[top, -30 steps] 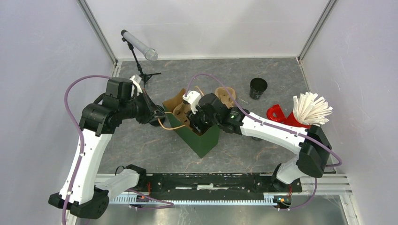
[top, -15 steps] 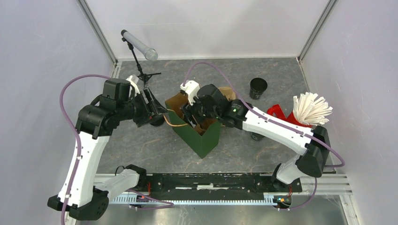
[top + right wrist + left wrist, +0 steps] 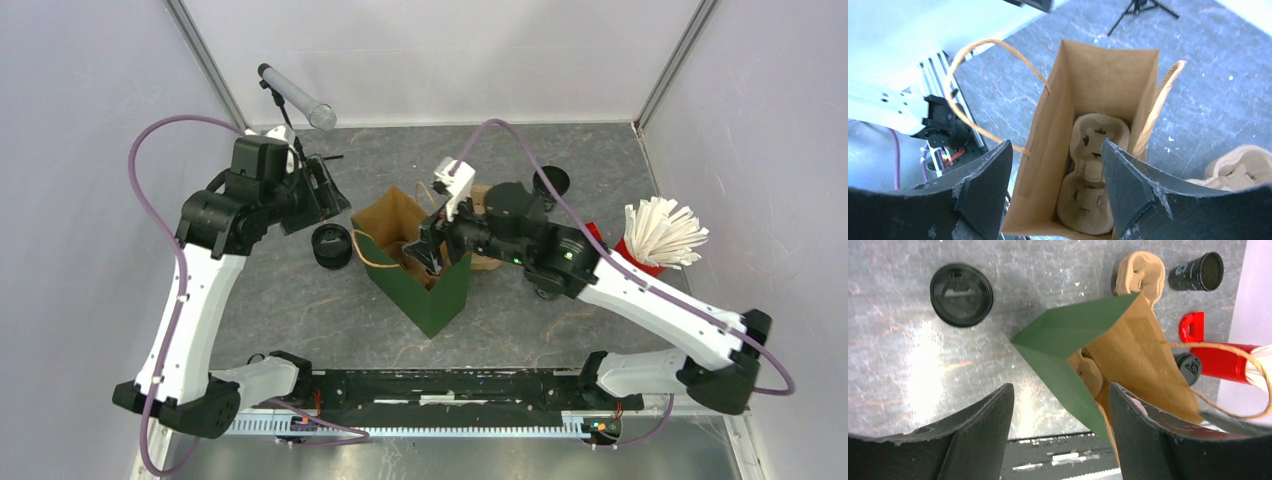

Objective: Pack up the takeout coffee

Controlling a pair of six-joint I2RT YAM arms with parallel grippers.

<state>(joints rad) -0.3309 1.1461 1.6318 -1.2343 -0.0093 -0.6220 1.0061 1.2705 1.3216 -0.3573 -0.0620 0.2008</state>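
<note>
The takeout coffee [image 3: 1189,368], a small black cup with a sip lid, stands on the table right of the bag, beside the red holder. In the top view it [image 3: 545,291] is mostly hidden under my right arm. The green paper bag [image 3: 432,292] stands open mid-table with a pulp cup tray [image 3: 1092,172] lying on its bottom. My right gripper [image 3: 432,245] [image 3: 1057,145] hovers open above the bag's mouth, holding nothing. My left gripper [image 3: 328,190] [image 3: 1060,390] is open and empty, up and to the left of the bag.
A squat black round piece [image 3: 331,245] lies left of the bag. A lidless black cup [image 3: 550,182] stands at the back right. A second pulp tray [image 3: 1139,274] lies behind the bag. A red holder [image 3: 1220,360] of white straws [image 3: 665,232] stands far right. A tripod [image 3: 300,150] stands back left.
Both grippers have opened. The right one rose out of the bag, leaving the tray inside. The left one drew back to the left.
</note>
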